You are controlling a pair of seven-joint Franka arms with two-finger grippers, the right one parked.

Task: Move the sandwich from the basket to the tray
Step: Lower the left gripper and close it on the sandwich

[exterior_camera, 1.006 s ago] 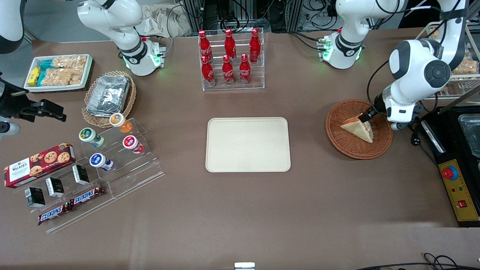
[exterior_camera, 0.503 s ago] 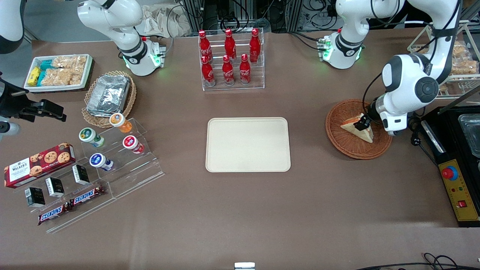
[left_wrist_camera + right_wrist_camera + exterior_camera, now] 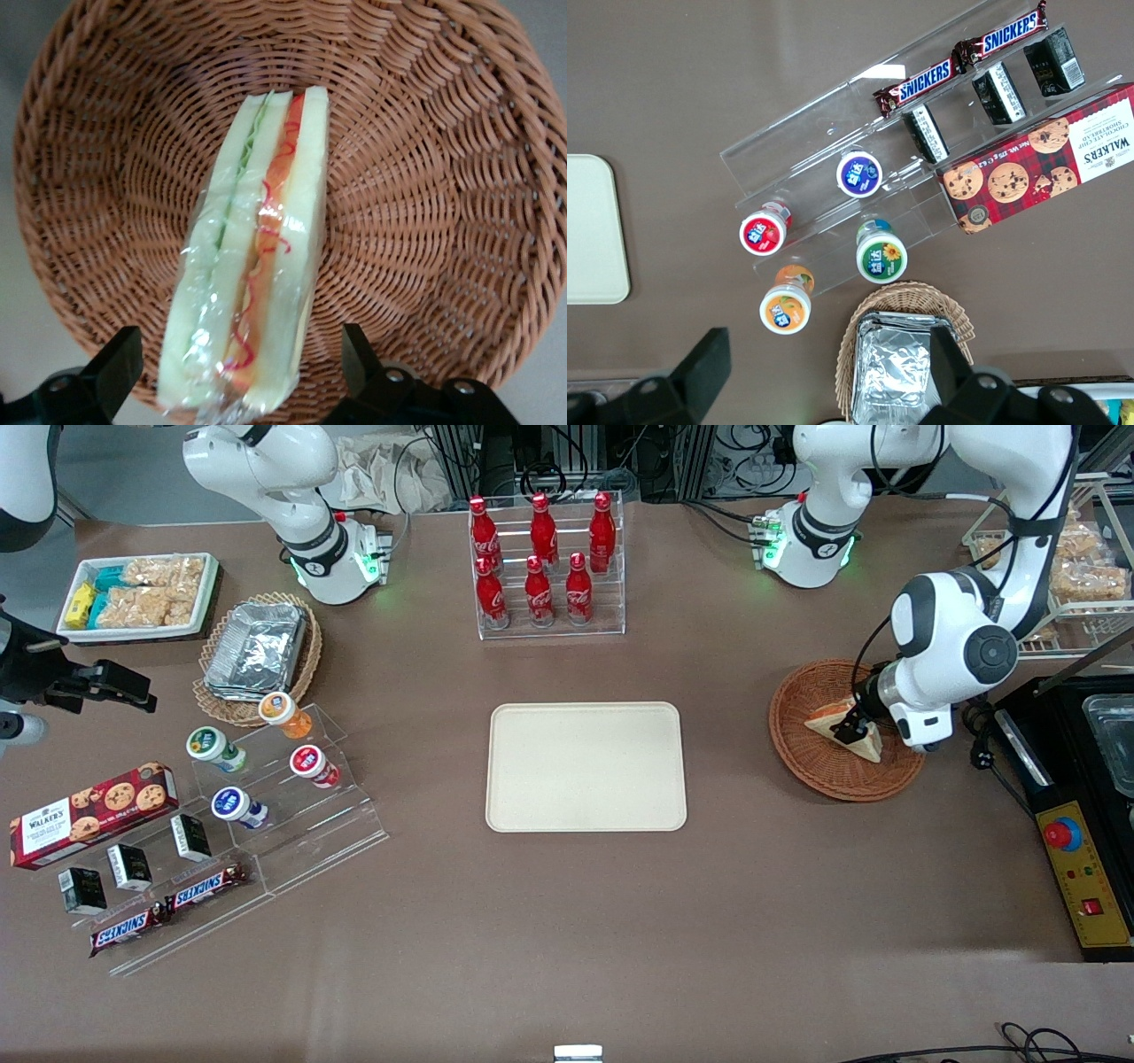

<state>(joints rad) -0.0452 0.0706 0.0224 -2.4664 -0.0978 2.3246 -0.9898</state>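
The sandwich (image 3: 842,728) (image 3: 252,257), a plastic-wrapped wedge of pale bread with red and green filling, lies in the reddish-brown wicker basket (image 3: 802,757) (image 3: 425,177) toward the working arm's end of the table. My gripper (image 3: 849,726) (image 3: 241,372) is above the basket, open, one black finger (image 3: 120,363) on each side of the sandwich's wide end with a gap to each. The cream tray (image 3: 586,766) lies bare at mid-table, a little way from the basket toward the parked arm's end.
A clear rack of red cola bottles (image 3: 542,567) stands farther from the camera than the tray. A black appliance with a yellow control box (image 3: 1083,868) sits beside the basket at the table's end. Acrylic steps with cups and snack bars (image 3: 248,797) lie toward the parked arm's end.
My gripper has come down toward the basket, still above the sandwich. The sandwich has not moved.
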